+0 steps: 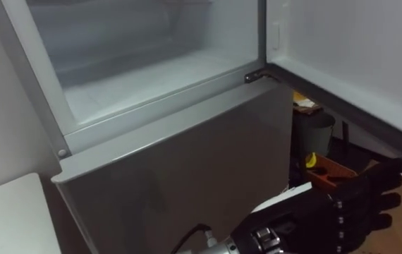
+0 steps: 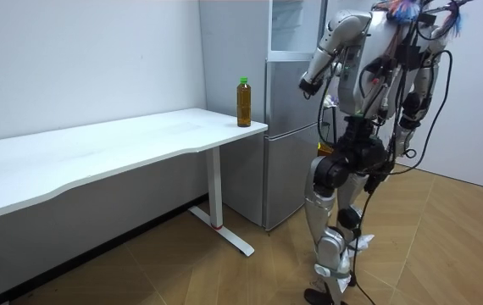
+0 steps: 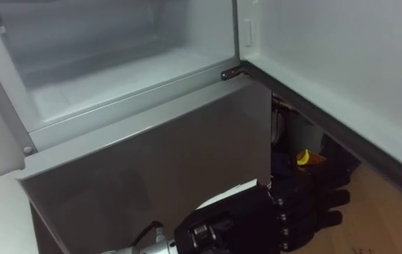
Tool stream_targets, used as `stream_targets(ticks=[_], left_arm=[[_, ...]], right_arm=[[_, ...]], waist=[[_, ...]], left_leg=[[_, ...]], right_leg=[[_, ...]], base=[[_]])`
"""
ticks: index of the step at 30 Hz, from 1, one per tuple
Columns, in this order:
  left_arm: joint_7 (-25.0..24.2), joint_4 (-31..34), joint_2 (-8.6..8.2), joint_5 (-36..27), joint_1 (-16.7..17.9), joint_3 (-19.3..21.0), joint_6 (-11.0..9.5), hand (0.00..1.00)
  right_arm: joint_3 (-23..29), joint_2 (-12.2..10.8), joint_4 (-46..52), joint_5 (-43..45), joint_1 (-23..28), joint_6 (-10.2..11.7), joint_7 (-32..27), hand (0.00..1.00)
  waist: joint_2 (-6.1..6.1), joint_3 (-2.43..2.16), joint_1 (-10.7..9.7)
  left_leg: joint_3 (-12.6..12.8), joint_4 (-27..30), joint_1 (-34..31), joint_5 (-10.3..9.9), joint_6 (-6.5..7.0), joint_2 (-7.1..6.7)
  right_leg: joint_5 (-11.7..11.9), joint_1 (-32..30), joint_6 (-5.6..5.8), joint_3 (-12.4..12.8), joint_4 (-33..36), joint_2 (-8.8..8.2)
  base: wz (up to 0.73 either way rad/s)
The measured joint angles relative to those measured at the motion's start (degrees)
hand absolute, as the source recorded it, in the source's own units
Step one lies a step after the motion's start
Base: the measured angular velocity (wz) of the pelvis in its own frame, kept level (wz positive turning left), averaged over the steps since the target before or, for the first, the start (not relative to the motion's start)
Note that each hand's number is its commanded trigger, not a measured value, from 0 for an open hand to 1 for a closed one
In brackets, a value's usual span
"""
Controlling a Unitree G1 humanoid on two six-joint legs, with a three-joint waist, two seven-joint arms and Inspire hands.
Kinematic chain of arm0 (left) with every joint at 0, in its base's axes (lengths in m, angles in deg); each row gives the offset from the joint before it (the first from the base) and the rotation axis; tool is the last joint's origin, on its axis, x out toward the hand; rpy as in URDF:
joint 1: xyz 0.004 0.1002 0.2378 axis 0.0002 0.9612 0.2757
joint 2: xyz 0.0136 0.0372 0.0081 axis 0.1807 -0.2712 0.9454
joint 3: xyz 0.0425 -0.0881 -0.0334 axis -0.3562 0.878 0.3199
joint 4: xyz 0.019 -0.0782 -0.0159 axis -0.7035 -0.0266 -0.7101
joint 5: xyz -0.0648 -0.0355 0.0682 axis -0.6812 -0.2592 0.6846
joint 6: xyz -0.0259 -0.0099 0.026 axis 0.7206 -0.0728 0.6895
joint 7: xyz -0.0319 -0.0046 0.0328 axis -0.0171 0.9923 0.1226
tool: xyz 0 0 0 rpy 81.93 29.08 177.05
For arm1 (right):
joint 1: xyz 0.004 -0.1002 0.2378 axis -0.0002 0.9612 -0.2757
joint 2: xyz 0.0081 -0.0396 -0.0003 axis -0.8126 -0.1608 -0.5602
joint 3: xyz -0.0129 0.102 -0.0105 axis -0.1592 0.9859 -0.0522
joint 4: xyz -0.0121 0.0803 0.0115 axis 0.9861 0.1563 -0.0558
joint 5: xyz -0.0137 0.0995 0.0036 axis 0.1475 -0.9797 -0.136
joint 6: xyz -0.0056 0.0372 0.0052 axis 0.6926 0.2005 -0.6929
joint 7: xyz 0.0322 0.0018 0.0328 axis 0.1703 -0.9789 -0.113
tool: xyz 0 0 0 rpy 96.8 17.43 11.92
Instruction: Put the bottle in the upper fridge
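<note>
Bottle (image 2: 243, 102) sits near the centre in the room view: amber, green cap, upright on the corner of the white table (image 2: 97, 161), just beside the fridge (image 2: 288, 127) and clear of both hands.

From the head camera I'm looking down into the fridge's upper compartment (image 1: 144, 63), which fills the top left of the frame, open, with a pale bare floor. Its door (image 1: 356, 49) is swung out across the upper right. Below the compartment the grey lower door (image 1: 187, 169) is closed and takes up the middle of the frame. A corner of the table shows at the bottom left.

My left hand (image 1: 349, 204) is at the lower right of the frame, its forearm coming in from the bottom edge. The black fingers reach out toward the right, loosely relaxed, with nothing in them, and the hand hangs in front of the lower door without touching it that I can see. Past the fingers, in the gap under the open door, I make out a dark bucket (image 1: 315, 130) and something orange (image 1: 328, 173) on the wooden floor.

In the room view the robot stands upright facing the fridge, left arm raised toward it. The right hand (image 2: 408, 140) hangs by the hip; I cannot tell how its fingers are set.
</note>
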Motion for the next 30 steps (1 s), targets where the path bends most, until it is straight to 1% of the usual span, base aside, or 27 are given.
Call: stream_targets(ticks=[3,4,5,6,7,8,9,10,11,12,14,15,16,17,18,19,20,21,22,23,24,26,27,28,30], left_arm=[[0.0,-0.94,0.34,1.37,0.11,0.02,0.0,0.0],[-0.02,-1.04,0.53,2.04,0.57,0.05,-0.01,0.0],[-0.15,-1.07,0.64,2.98,1.74,0.05,-0.02,0.0],[-0.24,-1.1,0.97,3.37,2.52,0.04,-0.02,0.0],[-0.35,-1.1,1.36,4.15,4.23,0.03,-0.01,0.0],[-0.36,-1.1,2.3,4.76,5.9,0.05,-0.01,0.0],[-0.36,-1.12,2.74,5.21,6.71,0.07,-0.01,0.0],[-0.36,-1.34,3.47,5.26,8.46,0.18,-0.01,0.0],[-0.36,-1.59,3.93,5.3,10.27,0.23,-0.01,0.0],[-0.36,-1.74,4.12,5.52,11.08,0.22,-0.01,0.0],[-0.39,-2.26,4.53,6.24,13.23,0.25,0.1,0.0],[-0.4,-2.25,4.72,6.35,13.74,0.32,0.1,0.0],[-0.67,-2.25,5.03,7.53,14.92,0.83,0.08,0.0],[-0.75,-2.3,5.21,9.07,16.46,1.51,0.08,0.0],[-0.74,-2.32,5.37,9.87,17.2,1.72,0.08,0.0],[-0.71,-2.41,5.66,10.93,18.87,2.48,0.09,0.0],[-0.6,-2.72,6.29,11.44,20.41,2.7,0.07,0.0],[-0.61,-3.42,6.53,11.8,21.04,2.78,-0.06,0.0],[-0.67,-5.26,6.74,12.65,22.55,3.32,-0.16,0.0],[-0.66,-6.59,6.77,13.83,24.99,4.57,-0.17,0.0],[-0.55,-7.06,6.78,14.3,26.28,5.35,-0.17,0.0],[-0.39,-8.85,7.47,16.11,30.24,7.71,-0.44,0.0],[-0.35,-9.34,7.69,16.53,30.91,8.19,-0.48,0.0],[-0.34,-10.11,7.92,17.64,31.86,9.26,-0.49,0.0],[-0.34,-10.13,8.04,18.65,33.57,11.28,-0.75,0.0]], right_arm=[[0.13,-0.26,0.02,0.02,-0.04,0.03,0.0,0.0],[0.1,-0.4,-0.02,0.02,-0.08,0.01,-0.04,0.0],[0.07,-0.41,-0.06,0.04,-0.05,-0.01,-0.07,0.0],[0.01,-0.4,-0.06,0.08,-0.04,-0.01,-0.09,0.0],[-0.07,-0.44,-0.05,0.08,-0.05,-0.02,-0.14,0.0],[-0.07,-0.49,-0.03,0.08,-0.07,-0.02,-0.36,0.0],[-0.09,-0.49,-0.03,0.07,-0.06,-0.01,-0.52,0.0],[-0.44,-0.42,-0.04,0.06,-0.07,-0.01,-0.73,0.0],[-0.69,-0.52,-0.03,0.11,-0.07,-0.01,-1.02,0.0],[-0.84,-0.63,-0.03,0.11,-0.08,-0.01,-1.14,0.0],[-1.06,-0.98,0.0,-0.05,-0.05,-0.02,-1.14,0.0],[-1.04,-1.19,0.0,-0.02,-0.04,-0.02,-1.14,0.0],[-0.86,-1.69,-0.03,0.05,-0.08,-0.01,-1.14,0.0],[-0.88,-2.13,-0.03,-0.13,-0.08,0.18,-1.17,0.0],[-0.89,-2.3,0.02,-0.39,-0.04,0.28,-1.22,0.0],[-0.89,-2.53,0.26,-1.08,-0.02,0.35,-1.26,0.0],[-0.92,-2.77,0.45,-2.02,0.05,0.36,-1.33,0.0],[-0.98,-2.91,0.43,-2.34,0.13,0.36,-1.43,0.0],[-1.0,-3.26,0.44,-2.55,0.19,0.38,-1.7,0.0],[-0.94,-3.72,0.47,-2.56,0.2,0.55,-1.72,0.0],[-0.94,-3.94,0.5,-2.59,0.18,0.64,-1.71,0.0],[-0.94,-4.44,0.52,-2.73,0.26,1.08,-1.66,0.0],[-0.94,-4.47,0.52,-2.73,0.25,1.1,-1.67,0.0],[-0.94,-4.47,0.53,-2.68,0.26,1.12,-1.67,0.0],[-0.93,-4.49,0.65,-2.62,0.26,1.12,-1.6,0.0]], waist=[[-0.47,0.29,0.3],[-0.72,0.46,0.92],[-0.95,0.6,1.41],[-1.03,0.63,1.54],[-1.14,0.62,1.6],[-1.16,0.59,2.18],[-1.17,0.58,2.67],[-1.31,0.49,3.18],[-1.59,0.29,3.5],[-1.78,0.15,3.78],[-2.74,-0.22,5.36],[-2.97,-0.33,5.88],[-3.36,-0.6,6.58],[-3.58,-0.81,7.35],[-3.62,-0.87,7.85],[-3.63,-0.89,8.22],[-3.64,-0.87,8.91],[-3.67,-0.86,9.34],[-3.72,-0.84,10.1],[-3.74,-0.82,10.95],[-3.78,-0.81,11.06],[-3.98,-0.72,11.3],[-4.03,-0.7,11.54],[-4.18,-0.68,12.41],[-4.6,-0.67,12.84]], left_leg=[[-1.21,0.21,-0.53,0.3,0.14,-0.09],[-1.61,0.26,-0.62,0.47,0.14,-0.11],[-2.1,0.37,-0.64,0.51,0.11,-0.1],[-2.48,0.42,-0.68,0.53,0.1,-0.11],[-3.17,0.56,-0.78,0.54,0.09,-0.12],[-3.55,0.72,-0.84,0.56,0.07,-0.12],[-3.72,0.8,-0.85,0.57,0.06,-0.12],[-4.34,1.06,-1.07,0.58,0.05,-0.19],[-4.98,1.14,-1.38,0.61,-0.01,-0.26],[-5.43,1.29,-1.6,0.63,-0.04,-0.28],[-6.71,1.56,-1.76,0.82,-0.17,-0.23],[-7.0,1.56,-1.76,0.88,-0.24,-0.23],[-7.57,1.59,-1.73,0.95,-0.34,-0.24],[-7.88,1.61,-1.61,1.0,-0.43,-0.24],[-7.99,1.63,-1.55,1.02,-0.47,-0.23],[-8.39,1.63,-1.53,1.06,-0.54,-0.23],[-8.94,1.63,-1.53,1.17,-0.6,-0.18],[-9.05,1.63,-1.45,1.23,-0.62,-0.18],[-9.16,1.56,-1.09,1.26,-0.67,-0.19],[-9.16,1.55,-0.87,1.32,-0.77,-0.19],[-9.24,1.55,-0.87,1.33,-0.79,-0.18],[-9.44,1.55,-0.94,1.4,-0.9,-0.17],[-9.47,1.55,-0.96,1.41,-0.91,-0.17],[-9.5,1.56,-1.0,1.45,-0.97,-0.16],[-9.97,1.58,-1.28,1.56,-0.96,-0.18]], right_leg=[[-0.06,0.04,0.04,-1.16,0.01,-0.44],[-0.1,0.15,0.13,-1.29,-0.07,-0.5],[-0.15,0.65,0.18,-1.59,-0.19,-0.56],[-0.19,0.74,0.16,-1.83,-0.23,-0.62],[-0.33,0.69,0.05,-2.66,-0.22,-0.77],[-0.43,0.78,-0.07,-2.94,-0.15,-0.83],[-0.44,0.83,-0.11,-3.1,-0.16,-0.82],[-0.5,0.91,-0.22,-3.69,-0.16,-0.88],[-0.55,0.93,-0.42,-4.37,-0.15,-0.98],[-0.58,0.91,-0.49,-4.53,-0.15,-1.04],[-0.82,1.41,-0.82,-6.08,-0.12,-1.28],[-0.9,1.49,-0.89,-6.32,-0.08,-1.32],[-1.0,1.74,-1.02,-6.78,-0.18,-1.33],[-1.12,2.0,-1.14,-6.96,-0.18,-1.33],[-1.16,2.15,-1.2,-7.16,-0.19,-1.33],[-1.29,2.35,-1.25,-7.54,-0.19,-1.41],[-1.47,2.6,-1.32,-8.07,-0.15,-1.54],[-1.56,2.77,-1.34,-8.3,-0.15,-1.59],[-1.73,3.17,-1.38,-8.61,-0.12,-1.61],[-1.83,3.39,-1.44,-8.66,-0.12,-1.57],[-1.94,3.45,-1.4,-8.8,-0.12,-1.56],[-2.45,3.8,-1.07,-9.85,-0.13,-1.76],[-2.58,3.84,-1.0,-10.08,-0.09,-1.82],[-2.62,3.85,-1.02,-10.25,-0.03,-1.87],[-2.66,3.94,-1.11,-10.8,-0.06,-1.99]], base=[[0.21],[0.13],[0.15],[0.23],[0.26],[0.22],[0.16],[0.21],[0.27],[0.3],[0.3],[0.26],[0.19],[0.16],[0.18],[0.2],[0.23],[0.21],[0.1],[0.08],[0.11],[0.23],[0.18],[0.14],[0.18]])
